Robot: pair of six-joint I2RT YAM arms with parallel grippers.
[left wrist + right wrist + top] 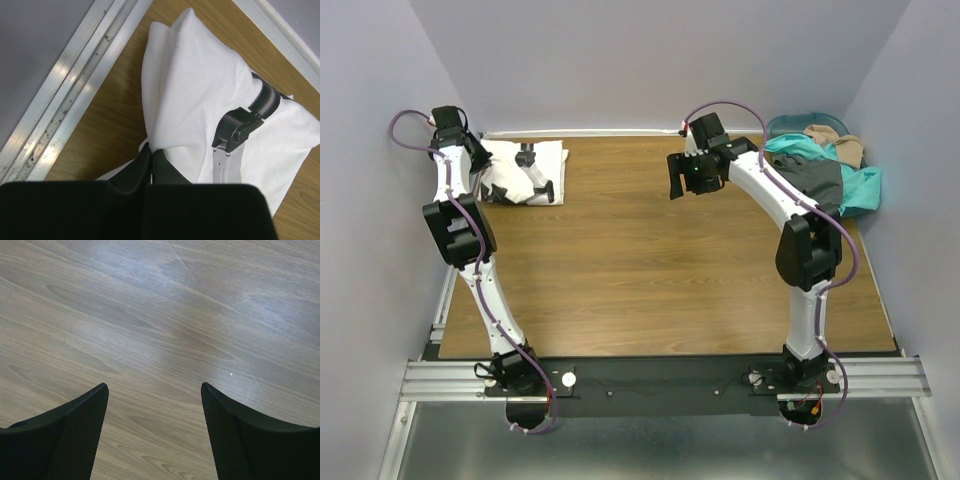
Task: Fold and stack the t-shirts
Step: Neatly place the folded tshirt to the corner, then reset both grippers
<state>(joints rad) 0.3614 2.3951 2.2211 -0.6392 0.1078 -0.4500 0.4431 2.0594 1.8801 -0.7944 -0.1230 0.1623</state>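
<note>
The white t-shirt [552,158] lies folded on the table's far left corner. My left gripper [496,190] is at the shirt's left edge, shut on a pinched-up fold of it. In the left wrist view the black fingers [162,172] meet at the gripper [151,152], and the white t-shirt [200,80] rises from them. The teal [798,152], dark grey [822,182] and tan [836,140] t-shirts are heaped at the far right. My right gripper [678,178] hovers open over bare wood left of that heap. Nothing sits between its fingers at the right gripper [155,390].
A round teal basket [812,119] holds the heap of shirts, and a teal one spills over its right side [865,190]. A black and grey picture is printed on the white shirt, also visible from above [536,174]. An aluminium rail [70,85] runs along the table's left edge.
</note>
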